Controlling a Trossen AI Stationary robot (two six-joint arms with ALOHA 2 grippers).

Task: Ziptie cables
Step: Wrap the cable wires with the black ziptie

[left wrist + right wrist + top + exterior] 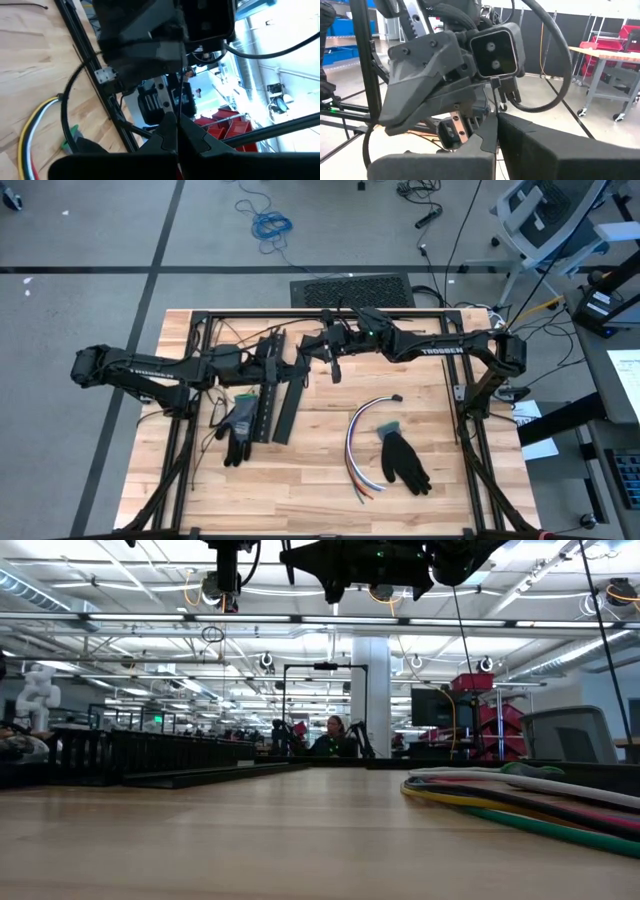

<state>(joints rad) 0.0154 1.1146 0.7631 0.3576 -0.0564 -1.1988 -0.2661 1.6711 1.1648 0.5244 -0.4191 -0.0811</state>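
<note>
The cables (362,442) lie in a loose curved bundle on the wooden worktop (320,480), right of its middle, bowing from a dark tip near the centre down to splayed ends toward the near edge. In the low view they cross the right side as stacked white, grey, yellow, red and green strands (530,802) resting flat on the wood. Nothing holds them.

Largest on the worktop are the two arms, stretched in from either side and meeting above the far half. The left gripper (303,364) and the right gripper (335,368) hang close together in the air there, well apart from the cables. In each wrist view that arm's own fingers are pressed together, tip against tip, with a thin black zip tie between them (176,131) (496,132), and the other arm's wrist fills the picture just ahead.

Below the left arm lie black slotted strips (275,402), side by side. A dark glove (238,426) lies touching their left side. A second black glove (405,459) lies just right of the cables, its green cuff a little apart from the bundle.

In the low view a person (332,737) sits far off in the room beyond the worktop.
</note>
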